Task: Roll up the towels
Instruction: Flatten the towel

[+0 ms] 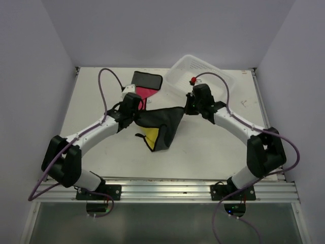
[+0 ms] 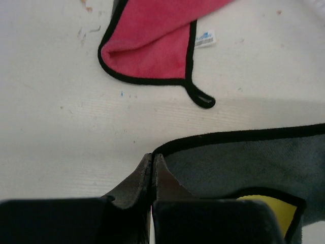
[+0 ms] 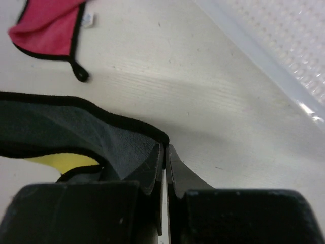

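A dark grey towel (image 1: 163,122) with black trim hangs stretched between my two grippers above the table, its lower part sagging onto the table. My left gripper (image 1: 135,113) is shut on the grey towel's left corner (image 2: 158,150). My right gripper (image 1: 187,109) is shut on its right corner (image 3: 163,140). The grey towel shows in the left wrist view (image 2: 244,162) and in the right wrist view (image 3: 61,127). Its yellow underside peeks out below. A pink towel (image 1: 144,93) with black trim lies behind on the table (image 2: 152,38) (image 3: 48,23).
A clear plastic basket (image 1: 200,76) stands tilted at the back right; its rim shows in the right wrist view (image 3: 264,51). The pink towel's dark grey side shows at the back, folded over. The white table (image 1: 213,147) has walls on three sides.
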